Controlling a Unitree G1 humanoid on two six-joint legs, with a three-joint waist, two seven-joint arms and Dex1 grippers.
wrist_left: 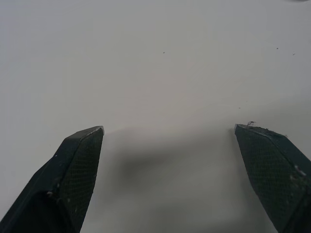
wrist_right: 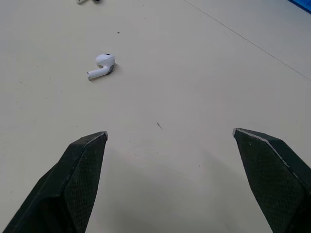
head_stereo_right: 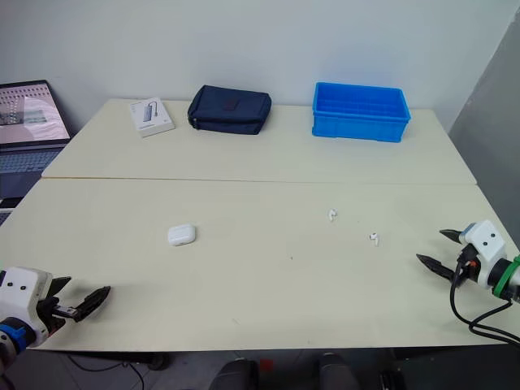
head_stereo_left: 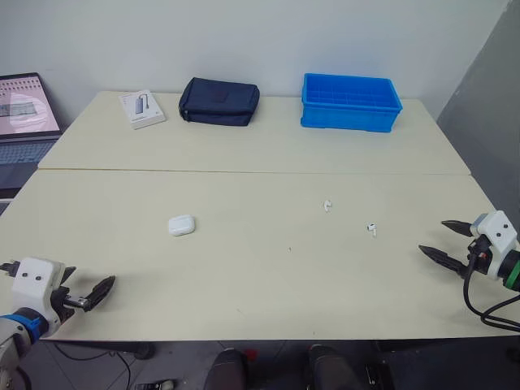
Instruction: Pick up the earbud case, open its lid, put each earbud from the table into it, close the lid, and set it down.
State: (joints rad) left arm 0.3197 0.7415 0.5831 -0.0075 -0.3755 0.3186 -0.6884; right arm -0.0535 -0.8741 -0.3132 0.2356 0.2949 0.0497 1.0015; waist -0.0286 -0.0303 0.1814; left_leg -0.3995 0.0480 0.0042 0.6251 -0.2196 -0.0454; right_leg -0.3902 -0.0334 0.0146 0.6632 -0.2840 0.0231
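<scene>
The white earbud case (head_stereo_left: 181, 225) lies shut on the cream table (head_stereo_left: 244, 276), left of centre. Two white earbuds lie right of centre: one (head_stereo_left: 327, 205) farther back, the other (head_stereo_left: 371, 229) nearer the right side. The right wrist view has the nearer earbud (wrist_right: 100, 66) lying on its side ahead of the fingers. My left gripper (head_stereo_left: 88, 284) hovers open at the front left corner, well short of the case, with nothing between its fingers. My right gripper (head_stereo_left: 434, 236) is open at the right edge, a short way from the nearer earbud, and holds nothing.
At the back of the table stand a blue plastic bin (head_stereo_left: 351, 102), a dark zip pouch (head_stereo_left: 219, 101) and a small white box (head_stereo_left: 142, 108). An open laptop (head_stereo_left: 24, 122) sits off the table's left side. A seam (head_stereo_left: 244, 171) runs across the table.
</scene>
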